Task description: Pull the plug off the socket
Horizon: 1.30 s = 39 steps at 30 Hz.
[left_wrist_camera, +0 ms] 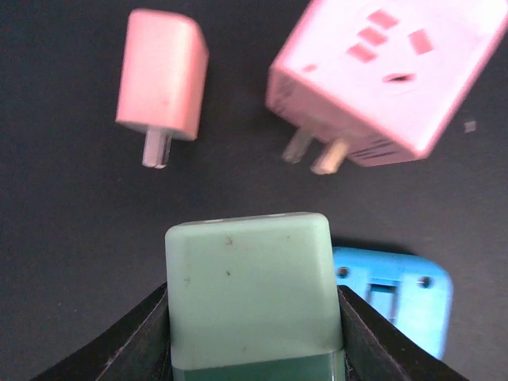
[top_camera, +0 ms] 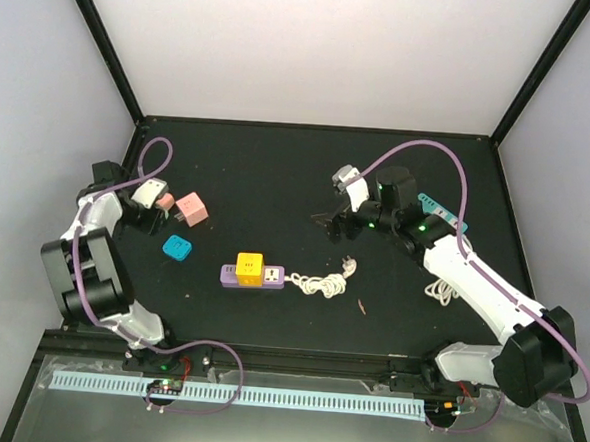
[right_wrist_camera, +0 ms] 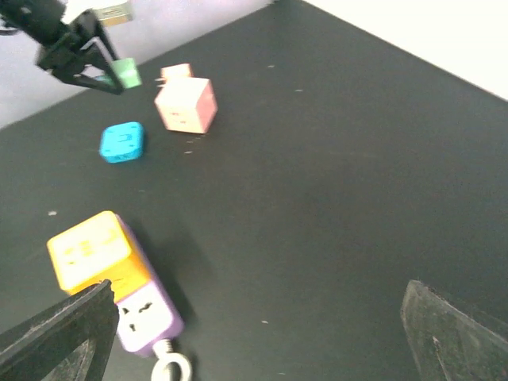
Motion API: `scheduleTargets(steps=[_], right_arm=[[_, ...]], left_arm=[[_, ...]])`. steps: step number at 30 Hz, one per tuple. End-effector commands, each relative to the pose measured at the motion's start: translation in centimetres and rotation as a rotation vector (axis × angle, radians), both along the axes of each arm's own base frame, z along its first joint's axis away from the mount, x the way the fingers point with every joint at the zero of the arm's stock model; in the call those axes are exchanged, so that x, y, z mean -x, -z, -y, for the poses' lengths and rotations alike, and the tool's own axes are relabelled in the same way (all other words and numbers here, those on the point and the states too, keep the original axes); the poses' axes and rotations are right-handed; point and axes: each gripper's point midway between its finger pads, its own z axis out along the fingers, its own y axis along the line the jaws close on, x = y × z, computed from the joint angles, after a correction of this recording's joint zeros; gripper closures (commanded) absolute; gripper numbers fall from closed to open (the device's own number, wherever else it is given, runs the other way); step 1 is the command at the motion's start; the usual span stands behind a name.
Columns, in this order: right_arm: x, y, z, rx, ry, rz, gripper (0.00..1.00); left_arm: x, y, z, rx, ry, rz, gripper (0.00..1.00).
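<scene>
Adapter [top_camera: 249, 266] sits on power strip [top_camera: 272, 277]; cord [top_camera: 316, 282] lies right; loose plug [top_camera: 178, 247] left.

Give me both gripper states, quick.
Left gripper: closed on the green adapter.
Right gripper: open, holding nothing.

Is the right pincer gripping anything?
No, the right pincer stands wide open and empty; only the left pincer grips a green plug.
</scene>
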Motion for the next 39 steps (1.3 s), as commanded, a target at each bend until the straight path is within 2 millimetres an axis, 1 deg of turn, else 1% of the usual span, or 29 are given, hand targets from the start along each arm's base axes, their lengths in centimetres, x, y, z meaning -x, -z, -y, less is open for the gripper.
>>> scheduleTargets(steps=[1, 3, 5, 8, 11, 12, 13, 15, 20, 23, 26, 29, 32, 33, 36, 39], right_arm=[[-2.8, -1.0, 2.5, 0.080, 0.168, 0.156, 0.00], [-2.7, -1.1, 2.6, 0.091, 0.162, 0.165, 0.00], [-2.4, -1.0, 2.5, 0.092, 0.148, 0.145, 0.00], [-2.6, -0.9, 2.6, 0.064, 0.179, 0.128, 0.00], [-2.4, -0.1, 2.2, 0.055, 0.141, 0.090, 0.00], [-2.0, 0.6, 1.8, 0.066, 0.102, 0.062, 0.00], [-1.8, 0.8, 1.4, 0.071, 0.068, 0.053, 0.00], [-1.3, 1.2, 1.0, 0.072, 0.032, 0.027, 0.00], [-0.5, 1.6, 0.5, 0.041, -0.021, 0.031, 0.00], [0.2, 2.0, 0.0, 0.027, -0.064, 0.014, 0.00], [0.7, 2.5, -0.4, 0.019, -0.102, -0.015, 0.00], [1.5, 2.8, -0.9, 0.003, -0.154, -0.040, 0.00], [2.2, 3.1, -1.1, -0.015, -0.193, -0.036, 0.00], [2.3, 3.0, -1.2, -0.024, -0.204, -0.029, 0.00], [2.7, 3.5, -1.7, -0.042, -0.236, -0.059, 0.00], [2.6, 3.7, -2.2, -0.059, -0.237, -0.095, 0.00]], left_arm=[[-1.0, 1.0, -3.8, -0.091, -0.057, -0.049, 0.75], [-1.0, 1.8, -4.7, -0.106, -0.073, -0.072, 0.74], [-0.9, 2.6, -5.2, -0.122, -0.070, -0.097, 0.74], [-0.7, 3.6, -5.7, -0.138, -0.071, -0.120, 0.73], [-0.6, 4.2, -5.9, -0.133, -0.075, -0.136, 0.71], [-0.6, 4.4, -5.9, -0.130, -0.076, -0.139, 0.70], [-0.6, 4.6, -6.0, -0.127, -0.076, -0.142, 0.69], [-0.5, 4.8, -6.0, -0.125, -0.073, -0.145, 0.65], [-0.2, 5.5, -5.8, -0.111, -0.065, -0.174, 0.51], [-0.1, 5.5, -5.7, -0.104, -0.064, -0.179, 0.43], [0.0, 5.3, -5.6, -0.098, -0.064, -0.180, 0.31], [0.1, 4.1, -5.3, -0.094, -0.061, -0.159, 0.20], [0.1, 1.5, -4.6, -0.092, -0.033, -0.097, 0.04], [0.1, 0.4, -4.2, -0.096, -0.006, -0.066, 0.01], [0.1, -2.6, -3.3, -0.112, 0.057, 0.005, 0.01], [-0.1, -5.5, -2.2, -0.131, 0.124, 0.104, 0.01]])
